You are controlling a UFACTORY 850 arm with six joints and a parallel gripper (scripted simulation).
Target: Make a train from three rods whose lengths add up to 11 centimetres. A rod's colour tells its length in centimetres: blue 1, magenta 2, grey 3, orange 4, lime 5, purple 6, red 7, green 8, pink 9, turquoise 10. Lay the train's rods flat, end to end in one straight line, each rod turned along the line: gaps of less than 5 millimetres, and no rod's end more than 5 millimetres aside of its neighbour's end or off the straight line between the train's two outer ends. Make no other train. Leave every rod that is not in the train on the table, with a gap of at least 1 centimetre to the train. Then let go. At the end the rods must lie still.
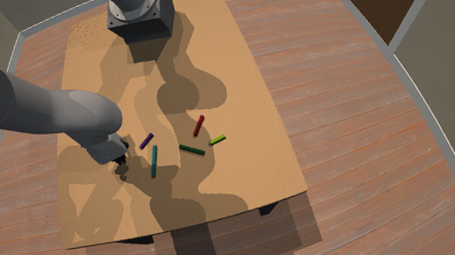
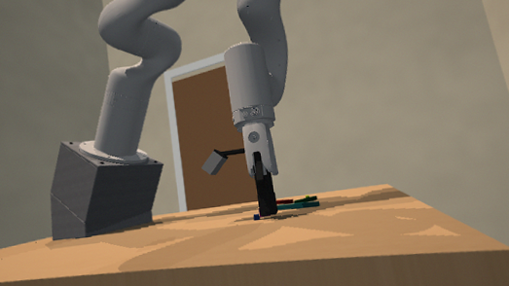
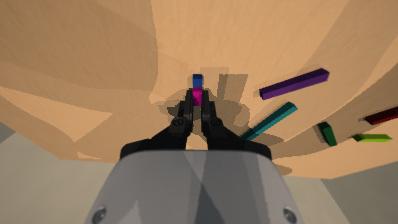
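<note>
In the wrist view my gripper point(image 3: 197, 99) is shut on a short magenta rod point(image 3: 197, 96), down at the table top. A small blue rod point(image 3: 197, 80) lies just beyond the magenta rod's far end, in line with it. The blue rod also shows in the exterior view point(image 2: 256, 217) beside my fingers point(image 2: 267, 208). In the top view my gripper point(image 1: 120, 159) is at the table's left side; the held rod is hidden there. To the right lie a purple rod point(image 1: 146, 140), a turquoise rod point(image 1: 154, 160), a green rod point(image 1: 191, 150), a red rod point(image 1: 198, 125) and a lime rod point(image 1: 217, 139).
The arm's base point(image 1: 140, 14) stands at the table's far edge. The purple rod point(image 3: 294, 83) and turquoise rod point(image 3: 269, 121) are the nearest loose rods, right of my fingers. The table's left edge is a short way from my gripper.
</note>
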